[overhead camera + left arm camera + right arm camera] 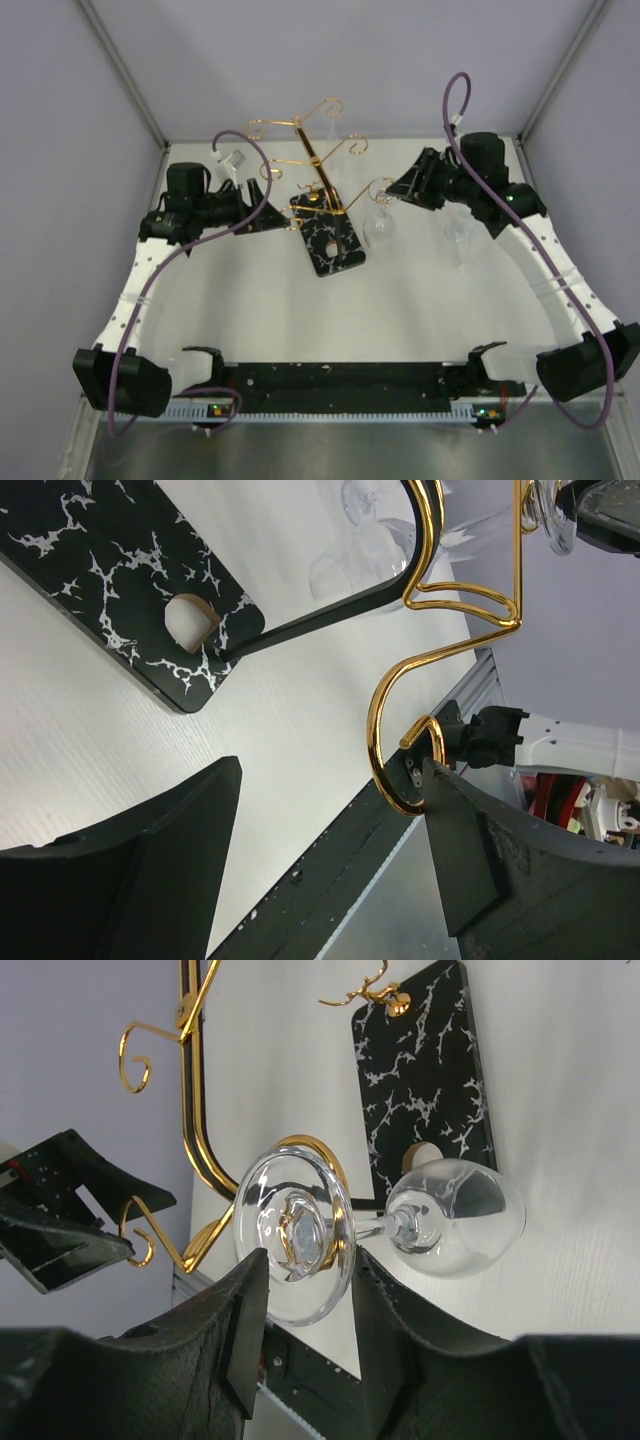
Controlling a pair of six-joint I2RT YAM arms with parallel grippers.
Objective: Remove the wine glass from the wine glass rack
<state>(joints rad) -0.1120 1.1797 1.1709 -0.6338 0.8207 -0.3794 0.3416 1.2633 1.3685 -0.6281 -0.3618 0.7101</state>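
with your right gripper, nip the wine glass by its foot, then slide it level off the wine glass rack while your left gripper gapes empty.

The wine glass, clear and stemmed, is hanging bowl-down just right of the frame's centre, its round foot sitting in a gold loop. The wine glass rack, gold wire with curled scroll arms, is standing at upper centre on its black, white-veined rectangular base.
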